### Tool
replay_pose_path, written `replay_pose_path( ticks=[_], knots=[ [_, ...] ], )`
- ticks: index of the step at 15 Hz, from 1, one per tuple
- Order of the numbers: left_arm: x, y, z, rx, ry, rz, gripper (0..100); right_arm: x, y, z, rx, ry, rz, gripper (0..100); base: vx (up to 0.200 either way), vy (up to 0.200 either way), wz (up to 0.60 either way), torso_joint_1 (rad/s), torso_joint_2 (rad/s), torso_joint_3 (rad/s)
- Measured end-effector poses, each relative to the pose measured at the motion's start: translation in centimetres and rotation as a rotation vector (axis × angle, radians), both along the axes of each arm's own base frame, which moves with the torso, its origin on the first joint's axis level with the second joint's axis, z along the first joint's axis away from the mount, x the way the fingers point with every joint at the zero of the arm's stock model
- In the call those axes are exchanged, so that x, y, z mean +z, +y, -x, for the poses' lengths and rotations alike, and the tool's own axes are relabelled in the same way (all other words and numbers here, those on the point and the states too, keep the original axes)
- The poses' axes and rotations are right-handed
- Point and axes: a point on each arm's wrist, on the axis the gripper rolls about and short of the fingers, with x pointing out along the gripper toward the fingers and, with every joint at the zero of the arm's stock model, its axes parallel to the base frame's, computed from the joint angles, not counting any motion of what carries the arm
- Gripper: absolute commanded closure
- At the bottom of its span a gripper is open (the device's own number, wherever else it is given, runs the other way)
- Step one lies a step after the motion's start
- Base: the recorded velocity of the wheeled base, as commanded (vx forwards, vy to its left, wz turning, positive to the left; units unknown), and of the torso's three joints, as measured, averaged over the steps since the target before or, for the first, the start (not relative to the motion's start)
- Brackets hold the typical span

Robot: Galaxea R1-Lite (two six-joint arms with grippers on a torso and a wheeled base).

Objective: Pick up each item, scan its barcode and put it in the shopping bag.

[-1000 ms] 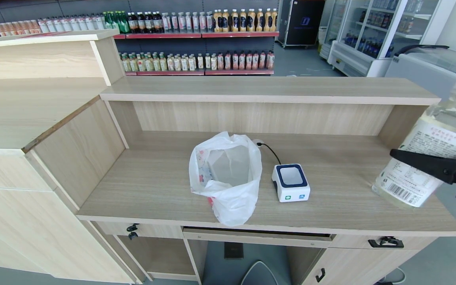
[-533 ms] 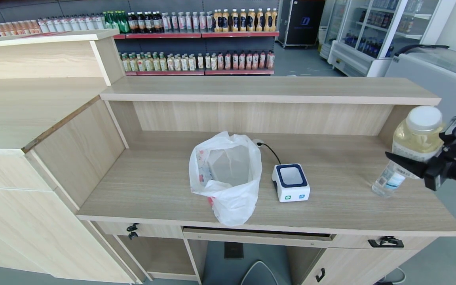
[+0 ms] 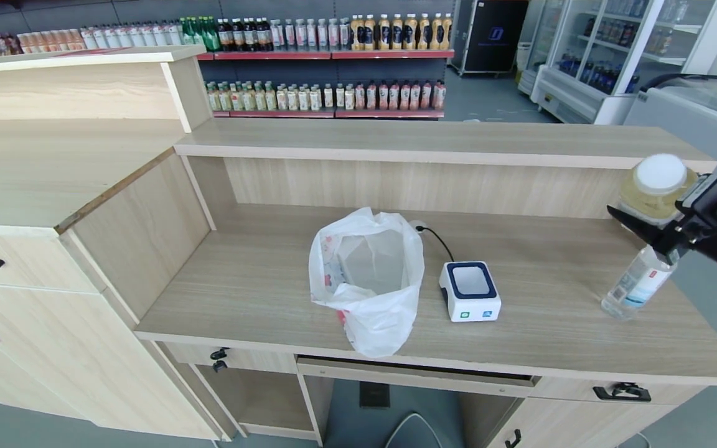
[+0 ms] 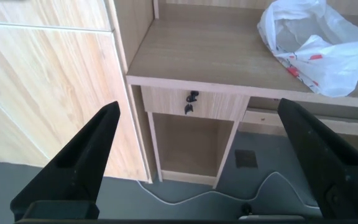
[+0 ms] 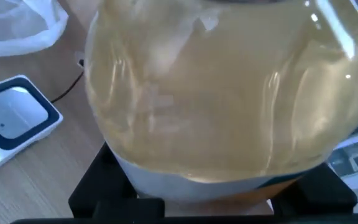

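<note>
Right gripper (image 3: 651,230) is clamped on a clear plastic bottle (image 3: 642,274) of pale yellow drink, with one black finger crossing its upper body just under the shoulder. The bottle is over the right end of the counter (image 3: 259,292), well apart from the scanner (image 3: 469,290) and the shopping bag (image 3: 368,280). I can't tell if its base touches the wood or hangs just above it.

The bottle's long axis is close to upright but tilted. The white cap (image 3: 660,174) is up and leaning toward the robot, and the base is down toward the counter. The label wraps the lower half, and the barcode side is not readable. The high grip probably leaves the label free for the scanner.

The scanner sits just right of the bag with its window facing up, so the label likely has to be turned down over it. Its cable (image 3: 436,239) runs back behind the bag. The bag stands with its mouth open upward, ready for a drop-in.

From the right wrist, the bottle (image 5: 229,99) sits close up, with the scanner (image 5: 11,124) and bag (image 5: 17,25) beyond it.

Left gripper (image 4: 197,155) has its fingers wide apart and empty. It is low in front of the counter's left cabinet, out of the way.
</note>
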Motion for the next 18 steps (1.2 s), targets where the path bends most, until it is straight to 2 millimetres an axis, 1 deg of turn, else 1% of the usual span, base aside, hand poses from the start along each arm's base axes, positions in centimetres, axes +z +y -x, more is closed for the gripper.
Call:
replay_pose_path(
  ticks=[1, 3, 5, 7, 8, 10, 12, 15, 18],
  knots=[
    [0.0, 0.0, 0.0, 0.0, 0.0, 0.0, 0, -0.3, 0.2, -0.3, 0.014, 0.004, 0.002, 100, 0.0, 0.0, 0.6, 0.007, 0.0, 0.002],
    [0.0, 0.0, 0.0, 0.0, 0.0, 0.0, 0, -0.7, 0.3, -0.9, 0.039, -0.006, 0.007, 100, 0.0, 0.0, 0.0, 0.0, 0.0, 0.0],
    [0.0, 0.0, 0.0, 0.0, 0.0, 0.0, 0, -1.7, 0.4, -1.8, 0.097, 0.022, 0.011, 100, 0.0, 0.0, 0.0, 0.0, 0.0, 0.0],
    [0.0, 0.0, 0.0, 0.001, 0.0, 0.0, 0, -2.5, -0.1, -2.7, 0.092, 0.04, 0.008, 100, 0.0, 0.0, 0.0, 0.0, 0.0, 0.0],
    [0.0, 0.0, 0.0, 0.0, 0.0, 0.0, 0, -3.5, -0.4, -3.2, 0.089, 0.077, 0.0, 100, 0.0, 0.0, 0.0, 0.0, 0.0, 0.0],
    [0.0, 0.0, 0.0, 0.0, 0.0, 0.0, 0, -4.5, -1.0, -4.2, 0.14, 0.109, -0.004, 100, 0.0, 0.0, 0.0, 0.0, 0.0, 0.0],
    [0.0, 0.0, 0.0, 0.0, 0.0, 0.0, 0, -5.8, -1.2, -4.7, 0.224, 0.177, -0.023, 100, 0.0, 0.0, 0.0, 0.0, 0.0, 0.0],
    [0.0, 0.0, 0.0, 0.0, 0.0, 0.0, 0, -7.1, -1.2, -5.2, 0.307, 0.204, 0.011, 100, 0.0, 0.0, 0.0, 0.0, 0.0, 0.0],
    [0.0, 0.0, 0.0, 0.0, 0.0, 0.0, 0, -8.0, -1.2, -5.7, 0.355, 0.213, 0.033, 100, 0.0, 0.0, 0.0, 0.0, 0.0, 0.0]
  ],
)
